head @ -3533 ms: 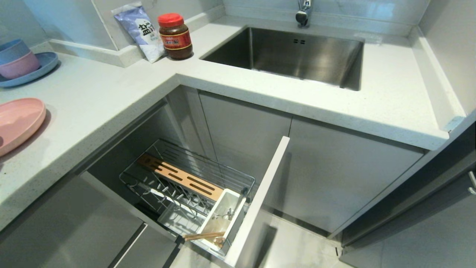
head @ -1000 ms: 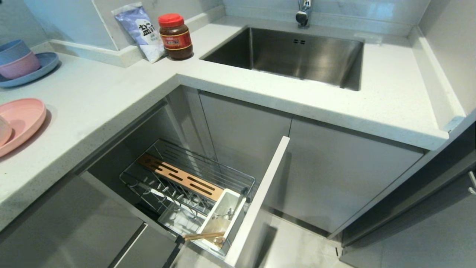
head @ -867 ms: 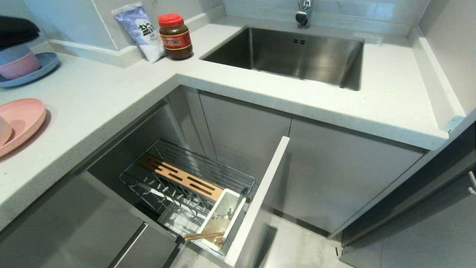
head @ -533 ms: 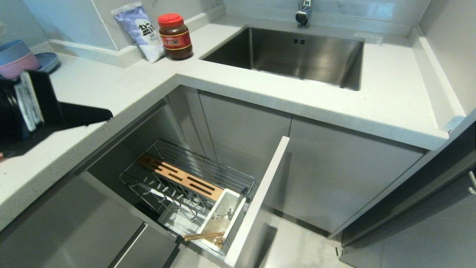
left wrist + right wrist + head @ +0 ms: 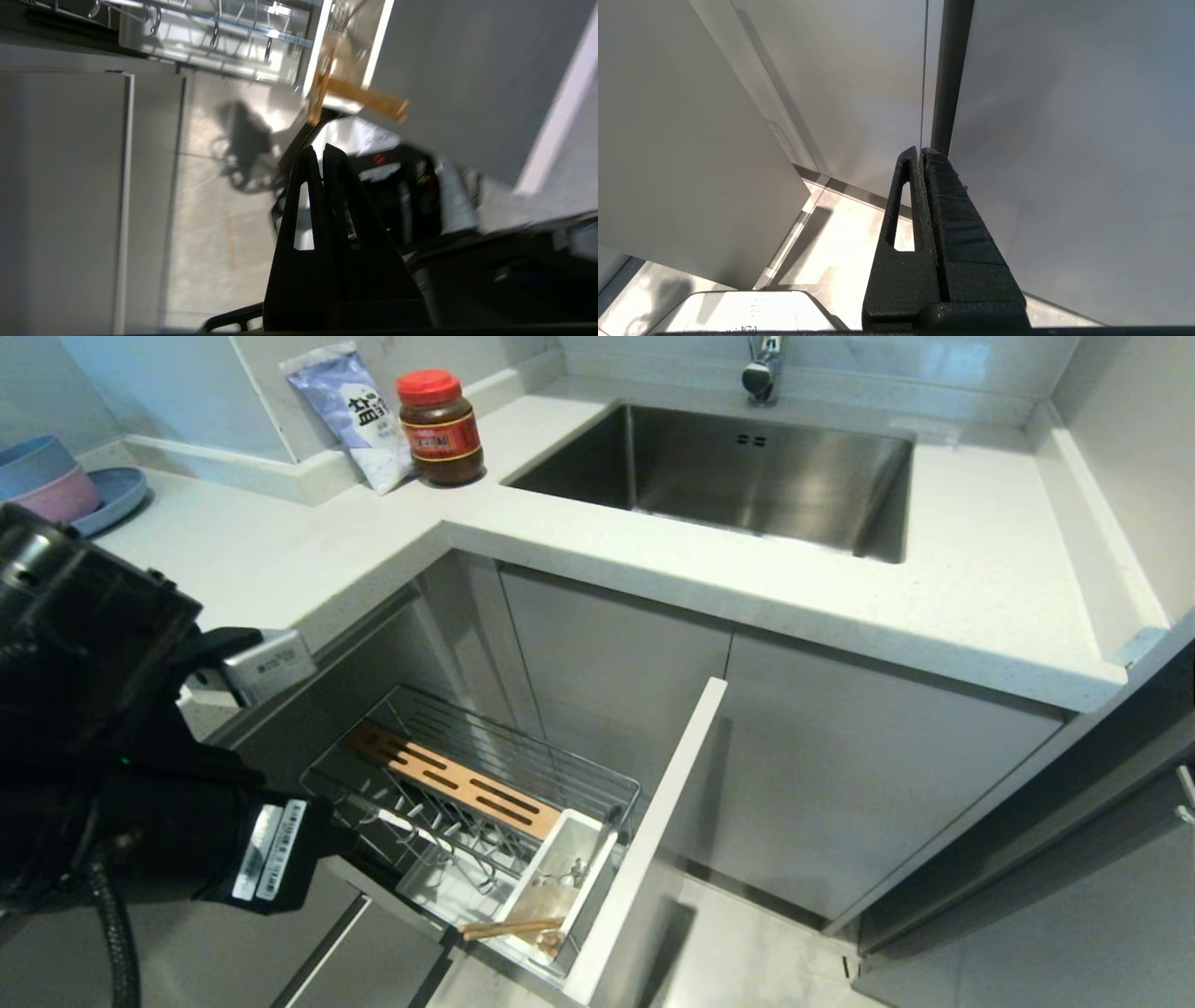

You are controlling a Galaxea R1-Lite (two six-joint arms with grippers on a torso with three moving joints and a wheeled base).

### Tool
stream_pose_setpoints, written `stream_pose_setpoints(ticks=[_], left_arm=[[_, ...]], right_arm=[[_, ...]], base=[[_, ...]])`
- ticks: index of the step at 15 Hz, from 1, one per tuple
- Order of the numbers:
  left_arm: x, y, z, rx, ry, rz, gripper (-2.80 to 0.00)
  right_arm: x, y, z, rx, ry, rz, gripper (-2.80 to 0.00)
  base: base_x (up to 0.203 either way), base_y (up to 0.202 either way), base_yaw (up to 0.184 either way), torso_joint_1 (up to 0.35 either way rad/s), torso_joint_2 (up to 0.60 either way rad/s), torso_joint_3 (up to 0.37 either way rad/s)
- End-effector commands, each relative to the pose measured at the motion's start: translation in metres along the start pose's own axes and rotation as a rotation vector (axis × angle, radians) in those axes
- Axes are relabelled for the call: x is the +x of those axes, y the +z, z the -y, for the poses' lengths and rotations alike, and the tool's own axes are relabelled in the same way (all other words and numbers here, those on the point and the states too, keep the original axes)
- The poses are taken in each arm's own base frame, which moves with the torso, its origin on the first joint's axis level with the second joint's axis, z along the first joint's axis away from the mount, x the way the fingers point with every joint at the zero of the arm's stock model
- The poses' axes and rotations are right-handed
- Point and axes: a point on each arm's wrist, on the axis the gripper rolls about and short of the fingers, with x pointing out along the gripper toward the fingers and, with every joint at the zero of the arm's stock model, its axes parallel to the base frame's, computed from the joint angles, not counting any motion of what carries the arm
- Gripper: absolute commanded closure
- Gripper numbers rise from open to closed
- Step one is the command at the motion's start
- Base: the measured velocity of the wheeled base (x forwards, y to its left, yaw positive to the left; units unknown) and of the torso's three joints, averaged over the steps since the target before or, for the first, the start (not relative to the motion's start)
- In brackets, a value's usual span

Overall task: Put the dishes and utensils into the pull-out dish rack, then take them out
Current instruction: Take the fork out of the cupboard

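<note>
the left gripper (image 5: pixel 322 151), pressed together and empty, hangs near the rack (image 5: pixel 467 784). the chopsticks (image 5: pixel 512 927) jut from the caddy (image 5: pixel 597 859); a careless dip could knock them out. the right gripper (image 5: pixel 920 154) is pressed together by the cabinet.

The pull-out dish rack (image 5: pixel 485 761) is made of glossy chrome wire, fitted with a slotted wooden strip (image 5: pixel 453 781) and a smooth white plastic caddy (image 5: pixel 597 863). Matt light wood is shown by the chopsticks (image 5: pixel 509 927). The sink (image 5: pixel 738 476) is brushed steel; the countertop (image 5: pixel 980 588) is speckled pale stone. The right gripper (image 5: pixel 920 156) is finished in rough matt black plastic.
</note>
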Motion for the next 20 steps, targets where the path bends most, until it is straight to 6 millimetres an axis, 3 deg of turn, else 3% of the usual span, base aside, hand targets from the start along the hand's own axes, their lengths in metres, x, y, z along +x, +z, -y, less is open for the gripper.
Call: stream_pose_setpoints(ticks=[1,4,6,10,15,20], left_arm=[[0.019,-0.011,0.003,0.069,0.010,-0.033,0.00],[0.042,-0.028,0.007,0.202,-0.029,0.024,0.00],[0.048,-0.033,0.010,0.253,-0.128,0.070,0.00],[0.069,-0.044,0.012,0.390,-0.143,0.132,0.00],[0.094,-0.047,0.019,0.591,-0.133,0.029,0.00],[0.109,-0.048,0.025,0.677,-0.143,-0.015,0.00]], right_arm=[[0.000,0.000,0.000,0.000,0.000,0.003,0.00],[0.000,0.000,0.000,0.000,0.000,0.001,0.00],[0.000,0.000,0.000,0.000,0.000,0.002,0.00],[0.000,0.000,0.000,0.000,0.000,0.002,0.00],[0.000,0.000,0.000,0.000,0.000,0.002,0.00],[0.000,0.000,0.000,0.000,0.000,0.002,0.00]], base=[[0.000,0.000,0.000,0.000,0.00,0.000],[0.000,0.000,0.000,0.000,0.00,0.000],[0.000,0.000,0.000,0.000,0.00,0.000],[0.000,0.000,0.000,0.000,0.00,0.000],[0.000,0.000,0.000,0.000,0.00,0.000],[0.000,0.000,0.000,0.000,0.00,0.000]])
